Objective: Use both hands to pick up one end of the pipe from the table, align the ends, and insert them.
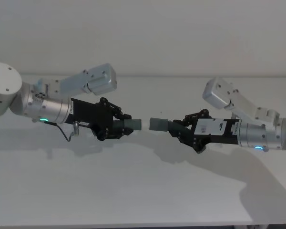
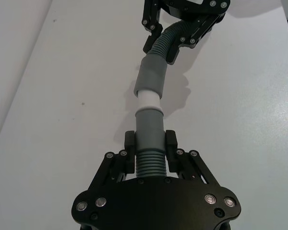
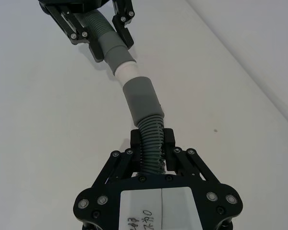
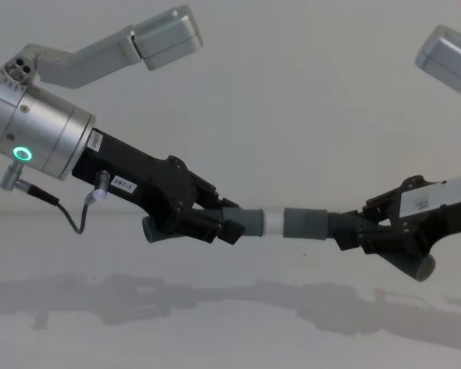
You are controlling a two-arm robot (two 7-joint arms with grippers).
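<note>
The left gripper [image 1: 120, 125] is reached in from the left, held roughly level above the table [image 1: 133, 191] with its fingers pointing right. Its fingers are clenched on the ribbed part of the left pipe piece [image 4: 250, 221], which projects rightward from between them. In the left wrist view the two finger pads [image 2: 129, 151] are pressed against either side of the corrugated section, just behind the smooth grey collar. A green ring [image 4: 20, 154] is lit on the left arm's silver cylinder, and a thin cable is looped beneath it.

The right gripper [image 1: 181, 131] is brought in from the right, tilted slightly upward toward the middle, its fingers closed on the ribbed part of the right pipe piece [image 4: 307, 223]. The wider dark cuff [image 3: 140, 100] of that piece is pointed left.

Both pieces are held in the air near the middle of the scene, well above the table. The paler narrow tip [image 2: 148, 100] of the left piece is met by the cuff: in the wrist and chest views the tip is seen at the cuff's mouth, with a short pale band still exposed; how far it is inserted cannot be told. The two pieces are slightly angled to each other.

The table is plain white and matte, with soft shadows of both arms cast on it. A pale wall is seen behind.
</note>
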